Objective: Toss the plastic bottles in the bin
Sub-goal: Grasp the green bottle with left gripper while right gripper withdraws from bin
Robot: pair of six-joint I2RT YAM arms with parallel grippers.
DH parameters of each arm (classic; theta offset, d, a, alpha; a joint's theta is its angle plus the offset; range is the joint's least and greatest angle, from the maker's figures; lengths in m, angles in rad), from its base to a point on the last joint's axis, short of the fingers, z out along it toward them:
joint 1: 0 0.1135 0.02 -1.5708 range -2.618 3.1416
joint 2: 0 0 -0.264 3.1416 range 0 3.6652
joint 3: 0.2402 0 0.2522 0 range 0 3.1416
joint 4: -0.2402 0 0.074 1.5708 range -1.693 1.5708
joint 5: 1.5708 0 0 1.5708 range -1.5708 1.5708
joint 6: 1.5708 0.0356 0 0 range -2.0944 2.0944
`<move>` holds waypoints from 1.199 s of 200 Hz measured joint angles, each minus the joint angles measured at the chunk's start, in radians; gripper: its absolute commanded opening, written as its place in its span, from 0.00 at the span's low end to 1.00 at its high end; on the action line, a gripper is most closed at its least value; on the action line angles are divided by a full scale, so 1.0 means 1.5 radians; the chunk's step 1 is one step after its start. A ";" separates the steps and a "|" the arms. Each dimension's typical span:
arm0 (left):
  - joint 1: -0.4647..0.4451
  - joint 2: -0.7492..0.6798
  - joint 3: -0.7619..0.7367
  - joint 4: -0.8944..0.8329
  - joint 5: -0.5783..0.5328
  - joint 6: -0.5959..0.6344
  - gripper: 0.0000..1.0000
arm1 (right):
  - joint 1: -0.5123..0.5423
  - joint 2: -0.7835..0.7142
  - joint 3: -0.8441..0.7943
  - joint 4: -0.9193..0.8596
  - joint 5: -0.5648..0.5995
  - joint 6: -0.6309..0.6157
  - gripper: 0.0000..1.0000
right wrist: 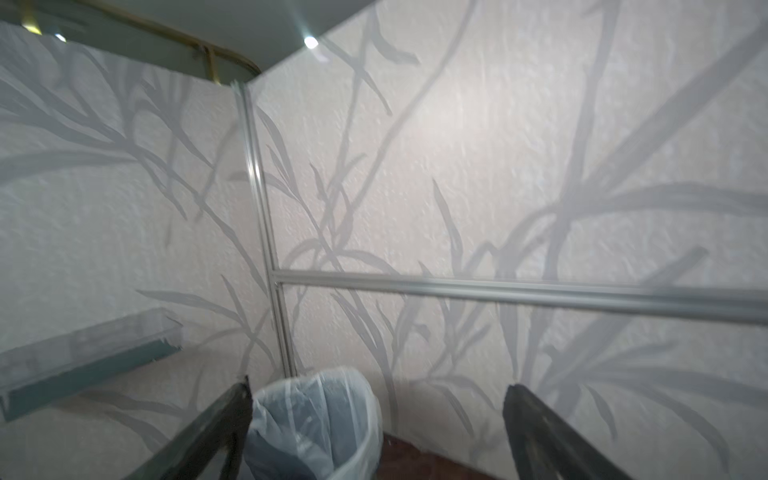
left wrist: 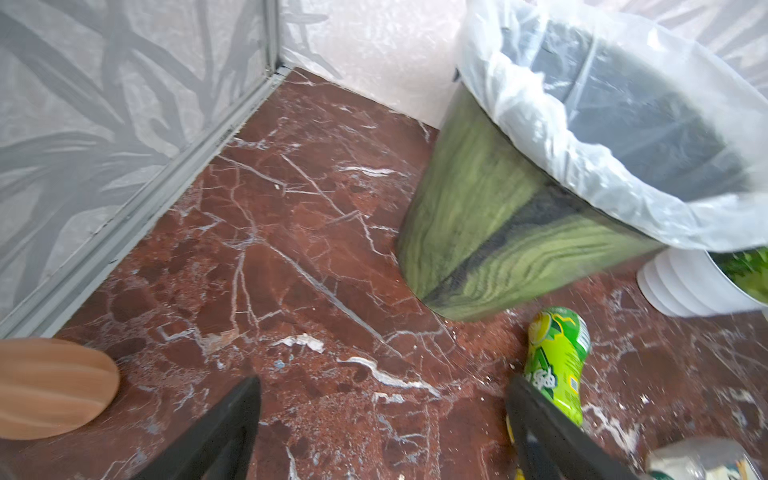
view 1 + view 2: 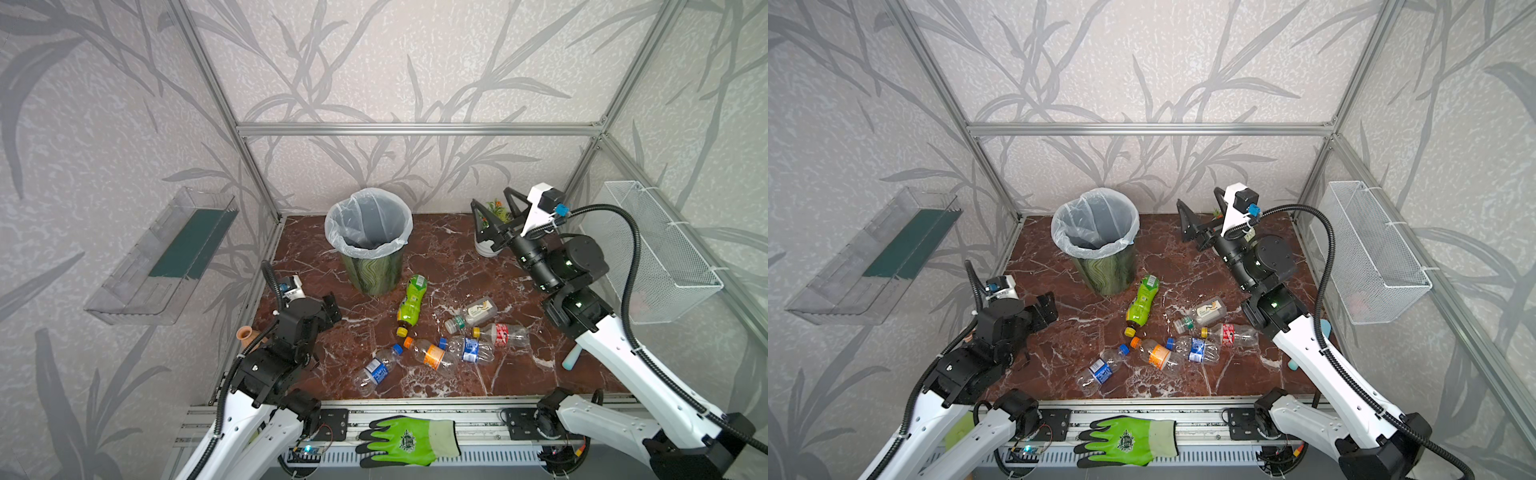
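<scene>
The bin [image 3: 374, 272] [image 3: 1111, 272], green with a white bag liner, stands at the back of the marble floor. Several plastic bottles lie in front of it: a lime-green one [image 3: 411, 301] [image 3: 1142, 301], a white-labelled one [image 3: 473, 313], a red-labelled one [image 3: 500, 334], two blue-labelled ones [image 3: 469, 349] [image 3: 376, 370] and an orange-labelled one [image 3: 434, 353]. My left gripper [image 3: 331, 308] [image 2: 382, 386] hangs open low over bare floor, left of the lime-green bottle [image 2: 557, 361]. My right gripper [image 3: 493, 208] [image 1: 378, 388] is raised, open and empty, right of the bin [image 1: 361, 399].
A white ribbed flower pot [image 3: 488, 249] [image 2: 685, 286] stands under the right gripper. A wire basket [image 3: 660, 257] hangs on the right wall and a clear shelf [image 3: 166, 257] on the left wall. A small terracotta vase [image 3: 246, 336] sits by the left arm. A green glove [image 3: 409, 440] lies on the front rail.
</scene>
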 measured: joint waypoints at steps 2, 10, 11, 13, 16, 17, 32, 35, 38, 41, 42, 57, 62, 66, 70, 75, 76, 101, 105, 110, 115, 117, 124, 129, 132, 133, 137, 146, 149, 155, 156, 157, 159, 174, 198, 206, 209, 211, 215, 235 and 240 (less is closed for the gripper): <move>-0.008 0.002 0.000 0.000 -0.003 0.000 0.91 | -0.005 -0.002 -0.012 -0.005 0.001 0.001 0.94; -0.038 0.015 0.001 0.003 -0.013 -0.001 0.91 | -0.026 -0.009 -0.064 -0.036 0.009 0.026 0.94; -0.042 0.018 0.001 0.004 -0.015 -0.001 0.91 | -0.027 -0.010 -0.068 -0.039 0.010 0.028 0.94; -0.051 0.022 0.001 0.005 -0.018 -0.002 0.91 | -0.033 -0.012 -0.081 -0.048 0.011 0.033 0.94; -0.061 0.027 0.002 0.005 -0.021 -0.002 0.91 | -0.040 -0.014 -0.096 -0.058 0.013 0.040 0.94; -0.063 0.029 0.002 0.005 -0.022 -0.002 0.91 | -0.042 -0.015 -0.104 -0.065 0.015 0.045 0.94; -0.113 0.069 0.002 0.013 -0.038 -0.007 0.92 | -0.070 -0.035 -0.181 -0.130 0.029 0.089 0.94; -0.122 0.079 0.003 0.014 -0.040 -0.008 0.92 | -0.075 -0.041 -0.198 -0.142 0.031 0.097 0.94; -0.132 0.088 0.004 0.016 -0.044 -0.009 0.92 | -0.079 -0.047 -0.211 -0.154 0.035 0.108 0.94; -0.140 0.098 0.004 0.017 -0.046 -0.010 0.92 | -0.082 -0.054 -0.223 -0.163 0.038 0.116 0.94; -0.144 0.103 0.005 0.019 -0.048 -0.011 0.92 | -0.084 -0.058 -0.230 -0.169 0.039 0.121 0.95; -0.180 0.153 0.011 0.028 -0.057 -0.015 0.93 | -0.093 -0.101 -0.284 -0.207 0.051 0.164 0.94; -0.192 0.173 0.014 0.031 -0.060 -0.017 0.95 | -0.096 -0.117 -0.300 -0.215 0.054 0.179 0.94; -0.200 0.189 0.017 0.035 -0.061 -0.017 0.95 | -0.098 -0.129 -0.312 -0.221 0.056 0.189 0.94; -0.207 0.201 0.021 0.037 -0.063 -0.019 0.96 | -0.101 -0.140 -0.321 -0.224 0.058 0.198 0.94; -0.217 0.220 0.026 0.040 -0.064 -0.019 0.96 | -0.104 -0.151 -0.332 -0.227 0.058 0.210 0.95; -0.218 0.222 0.027 0.040 -0.064 -0.019 0.96 | -0.104 -0.152 -0.334 -0.227 0.058 0.212 0.95; -0.240 0.300 0.060 0.057 -0.050 -0.014 0.97 | -0.121 -0.179 -0.368 -0.232 0.058 0.258 0.94; -0.241 0.314 0.068 0.058 -0.045 -0.012 0.97 | -0.124 -0.180 -0.371 -0.233 0.058 0.264 0.95; -0.243 0.332 0.080 0.061 -0.037 -0.011 0.97 | -0.127 -0.180 -0.374 -0.233 0.057 0.271 0.95; -0.243 0.349 0.090 0.064 -0.030 -0.007 0.97 | -0.130 -0.180 -0.376 -0.234 0.057 0.275 0.94; -0.244 0.355 0.094 0.065 -0.027 -0.006 0.97 | -0.131 -0.180 -0.377 -0.235 0.057 0.277 0.94; -0.245 0.379 0.108 0.067 -0.016 -0.001 0.97 | -0.136 -0.180 -0.380 -0.235 0.056 0.283 0.94; -0.247 0.396 0.118 0.069 -0.008 0.002 0.97 | -0.138 -0.181 -0.382 -0.235 0.056 0.287 0.94; -0.247 0.408 0.125 0.070 -0.002 0.006 0.97 | -0.140 -0.182 -0.384 -0.235 0.055 0.288 0.94; -0.247 0.410 0.126 0.070 -0.001 0.007 0.97 | -0.141 -0.182 -0.384 -0.235 0.055 0.289 0.94; -0.247 0.423 0.134 0.072 0.006 0.009 0.97 | -0.143 -0.183 -0.386 -0.235 0.054 0.291 0.95; -0.248 0.451 0.150 0.074 0.024 0.020 0.97 | -0.150 -0.187 -0.390 -0.235 0.051 0.298 0.94; -0.248 0.461 0.157 0.074 0.032 0.024 0.98 | -0.153 -0.189 -0.391 -0.235 0.050 0.301 0.94; -0.248 0.479 0.168 0.074 0.043 0.031 0.97 | -0.157 -0.192 -0.394 -0.234 0.049 0.305 0.95; -0.248 0.483 0.171 0.074 0.045 0.032 0.97 | -0.159 -0.193 -0.395 -0.234 0.048 0.307 0.95; -0.248 0.485 0.172 0.074 0.047 0.033 0.97 | -0.159 -0.193 -0.395 -0.234 0.048 0.307 0.95; -0.248 0.492 0.178 0.074 0.051 0.036 0.97 | -0.161 -0.195 -0.396 -0.235 0.047 0.309 0.95; -0.250 0.539 0.213 0.069 0.076 0.051 0.97 | -0.174 -0.205 -0.405 -0.234 0.043 0.318 0.94; -0.251 0.606 0.269 0.060 0.102 0.066 0.97 | -0.191 -0.220 -0.420 -0.235 0.036 0.330 0.94; -0.251 0.626 0.287 0.053 0.105 0.069 0.97 | -0.196 -0.224 -0.425 -0.235 0.033 0.332 0.94; -0.251 0.633 0.292 0.050 0.107 0.070 0.97 | -0.197 -0.226 -0.426 -0.235 0.033 0.332 0.94; -0.251 0.637 0.296 0.048 0.107 0.071 0.97 | -0.198 -0.226 -0.427 -0.235 0.033 0.333 0.94; -0.251 0.646 0.304 0.043 0.108 0.071 0.97 | -0.200 -0.229 -0.429 -0.235 0.032 0.334 0.94; -0.251 0.689 0.337 0.023 0.113 0.075 0.97 | -0.209 -0.238 -0.436 -0.235 0.027 0.339 0.94; -0.251 0.698 0.343 0.019 0.114 0.076 0.97 | -0.211 -0.240 -0.437 -0.235 0.026 0.340 0.94</move>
